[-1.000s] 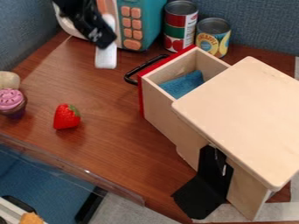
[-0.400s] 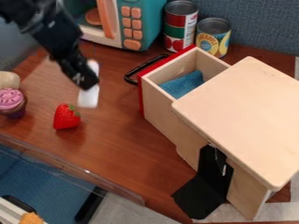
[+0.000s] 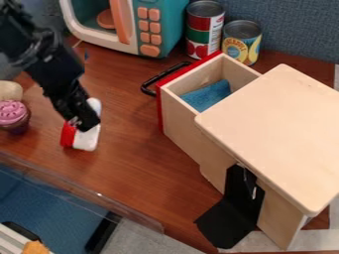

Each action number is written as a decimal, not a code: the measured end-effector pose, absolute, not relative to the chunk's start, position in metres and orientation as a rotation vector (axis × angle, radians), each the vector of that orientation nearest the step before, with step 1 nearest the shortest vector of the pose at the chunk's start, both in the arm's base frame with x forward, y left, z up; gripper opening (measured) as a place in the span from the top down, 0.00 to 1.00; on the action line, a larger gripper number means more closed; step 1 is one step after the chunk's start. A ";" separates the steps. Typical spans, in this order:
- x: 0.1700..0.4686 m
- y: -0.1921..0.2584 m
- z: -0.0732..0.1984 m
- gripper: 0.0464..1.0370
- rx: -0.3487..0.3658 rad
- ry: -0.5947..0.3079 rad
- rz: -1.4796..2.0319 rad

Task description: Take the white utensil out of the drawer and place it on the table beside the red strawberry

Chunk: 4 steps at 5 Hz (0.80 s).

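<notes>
The black gripper (image 3: 86,130) hangs over the left part of the brown table, with a long white piece at its lower end. This white piece covers much of the red strawberry (image 3: 67,135); whether the two touch, I cannot tell. Right of them is a wooden box with a drawer (image 3: 180,111) pulled out, which has a red front and a black handle. A blue cloth (image 3: 206,96) lies inside the drawer.
A purple-topped cupcake (image 3: 13,118) and a beige item (image 3: 10,91) are at the left edge. At the back stand a teal toy microwave (image 3: 162,25) and two cans (image 3: 204,30), (image 3: 242,42). A clear rim (image 3: 79,191) runs along the table's front edge.
From the top of the view, the gripper has come down and to the left, and its white piece now overlaps the strawberry. The drawer and the cans have kept their places.
</notes>
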<state>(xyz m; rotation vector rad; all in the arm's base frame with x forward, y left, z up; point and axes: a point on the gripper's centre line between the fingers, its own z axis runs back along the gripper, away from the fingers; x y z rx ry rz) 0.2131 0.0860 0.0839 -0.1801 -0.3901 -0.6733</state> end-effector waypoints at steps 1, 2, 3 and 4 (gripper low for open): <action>0.213 0.086 0.073 0.68 -0.135 -0.418 -0.668; 0.215 0.077 0.056 0.68 -0.078 -0.458 -0.643; 0.215 0.073 0.045 0.68 -0.094 -0.414 -0.628; 0.217 0.074 0.038 0.68 -0.129 -0.383 -0.606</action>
